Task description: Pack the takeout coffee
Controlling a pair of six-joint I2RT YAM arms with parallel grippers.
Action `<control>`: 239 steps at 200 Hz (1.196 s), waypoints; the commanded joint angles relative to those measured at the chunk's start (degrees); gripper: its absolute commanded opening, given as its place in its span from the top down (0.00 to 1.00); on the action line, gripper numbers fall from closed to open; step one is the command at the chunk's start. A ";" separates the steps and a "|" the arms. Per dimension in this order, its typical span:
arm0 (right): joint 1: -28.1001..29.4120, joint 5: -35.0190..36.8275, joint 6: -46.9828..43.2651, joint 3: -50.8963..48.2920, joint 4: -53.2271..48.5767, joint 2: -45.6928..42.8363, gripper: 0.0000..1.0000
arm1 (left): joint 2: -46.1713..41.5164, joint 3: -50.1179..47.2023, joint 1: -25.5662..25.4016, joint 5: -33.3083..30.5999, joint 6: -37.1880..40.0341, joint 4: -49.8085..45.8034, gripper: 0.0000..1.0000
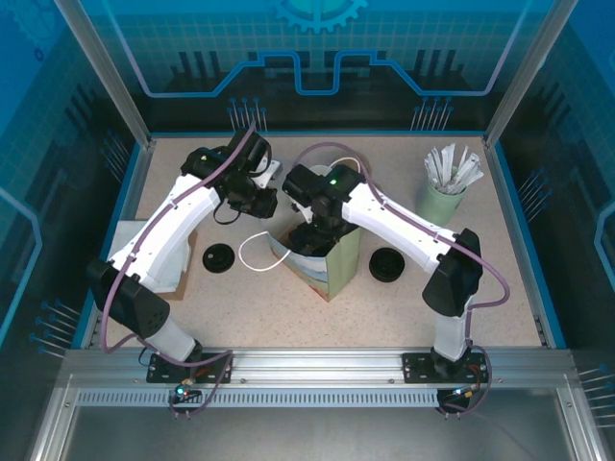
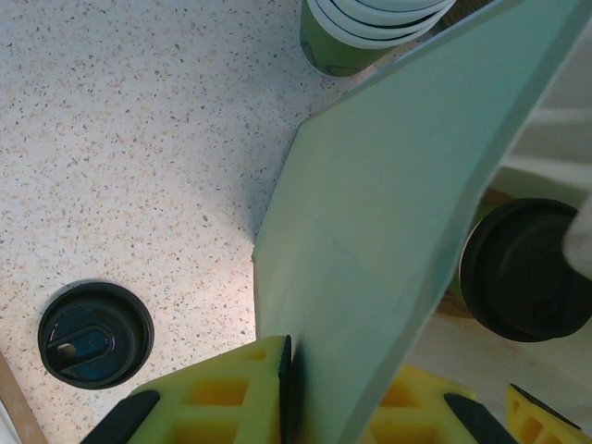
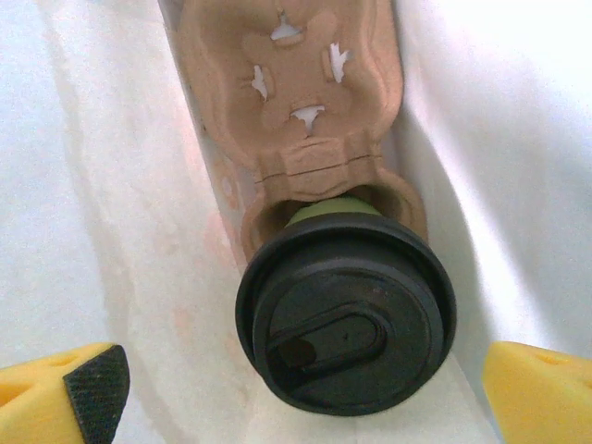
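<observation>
Speckled surface (image 2: 139,139). Inside pale-green paper bag (image 2: 388,231), black-lidded green paper cup (image 3: 344,314) sits in brown pulp carrier (image 3: 287,92). Right tool (image 3: 314,384) spread; left tool (image 2: 287,388) pinches bag wall. If it slips, we expect collapse.

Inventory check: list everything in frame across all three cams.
takeout coffee: one, green cup with black lid, seated in the carrier inside the bag
cup carriers: two, brown pulp, one at the bag's bottom, one on the table behind the bag
paper bag: one, pale green, table centre, standing open
loose lids: two, black, on the table left and right of the bag
cup stack: one nested stack, green with white rims, beside the bag
packet cup: one, pale green, holding white packets, far right
table: one, speckled beige
left gripper: yellow fingers shut on the bag's wall
right gripper: yellow fingers open, either side of the coffee
</observation>
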 commanded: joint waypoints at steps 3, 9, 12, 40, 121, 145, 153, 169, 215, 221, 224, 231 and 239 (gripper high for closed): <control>-1.08 0.72 0.40 3.50 -3.40 -3.95 0.00 | 0.61 2.52 -0.25 -0.45 -0.55 -1.05 0.83; -1.07 0.65 0.37 4.21 -3.55 -4.53 0.00 | 0.73 2.56 -0.25 -0.45 -0.55 -1.03 0.82; -1.12 0.64 0.34 4.55 -3.70 -4.79 0.00 | 0.78 2.65 -0.25 -0.49 -0.55 -1.04 0.82; -1.50 1.49 0.11 8.23 -5.75 -7.29 0.00 | 1.07 2.74 -0.25 -0.30 -0.72 -0.53 0.72; -6.43 7.61 0.01 10.22 -6.93 -19.11 0.09 | 1.18 4.13 0.09 0.61 -1.10 -0.41 0.41; -9.36 14.11 -0.21 8.64 -8.22 -22.55 0.16 | 0.19 4.91 1.34 2.90 -2.39 -0.25 0.34; -10.60 15.96 -0.50 7.47 -8.22 -23.63 0.20 | -0.57 4.74 1.86 4.00 -2.90 0.24 0.32; -13.50 19.67 -1.17 4.68 -8.16 -25.53 0.24 | -2.64 4.10 2.88 5.12 -4.03 1.39 0.27; -21.69 27.14 -5.31 -4.79 -5.65 -27.52 0.32 | -10.41 0.01 5.23 6.88 -6.35 4.43 0.20; -22.49 27.57 -5.81 -6.26 -4.57 -27.56 0.33 | -11.52 -0.72 5.37 6.89 -6.61 4.75 0.18; -23.01 27.74 -6.21 -7.13 -3.90 -27.60 0.34 | -12.11 -1.07 5.43 6.89 -6.76 4.94 0.18; -23.87 28.10 -7.01 -8.87 -2.22 -27.60 0.36 | -13.54 -2.21 5.54 6.94 -7.13 5.52 0.17; -24.87 29.05 -7.98 -10.65 -0.29 -27.47 0.37 | -15.10 -3.36 5.62 6.98 -7.39 6.01 0.17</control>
